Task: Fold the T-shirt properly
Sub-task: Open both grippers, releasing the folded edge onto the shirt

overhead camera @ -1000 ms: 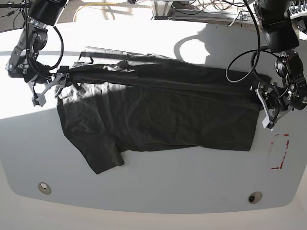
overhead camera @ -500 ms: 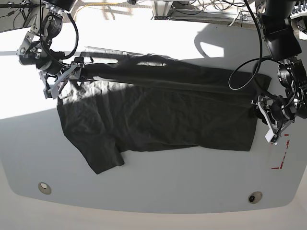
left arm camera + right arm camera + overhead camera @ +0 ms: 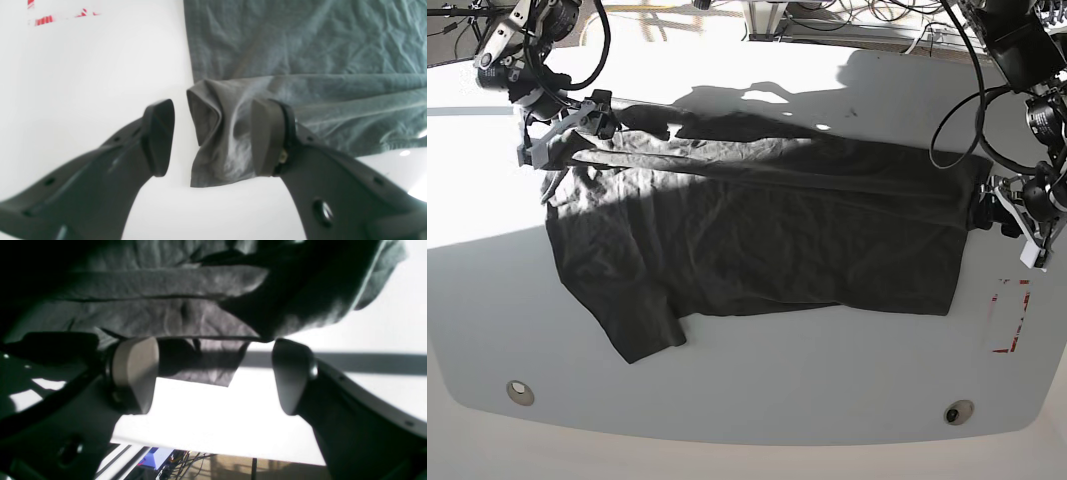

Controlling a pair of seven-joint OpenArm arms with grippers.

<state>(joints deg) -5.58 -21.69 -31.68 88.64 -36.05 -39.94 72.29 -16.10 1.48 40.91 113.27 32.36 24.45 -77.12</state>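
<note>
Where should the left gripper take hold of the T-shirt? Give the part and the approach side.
Grip the bunched corner of the T-shirt that already sits between the open fingers of the left gripper. Come in low from the bare table side, off the shirt's edge. The cloth there is doubled and stands up in a ridge, so it probably gives the pads something to pinch, unlike the flat panel beyond.

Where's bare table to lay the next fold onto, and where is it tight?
Free: the wide strip of table between the T-shirt hem and the near edge, and the sunlit patch left of the sleeve. Tight: the far edge behind the shirt, where both claws sit at its corners, and the right end by the red tape marks.
</note>
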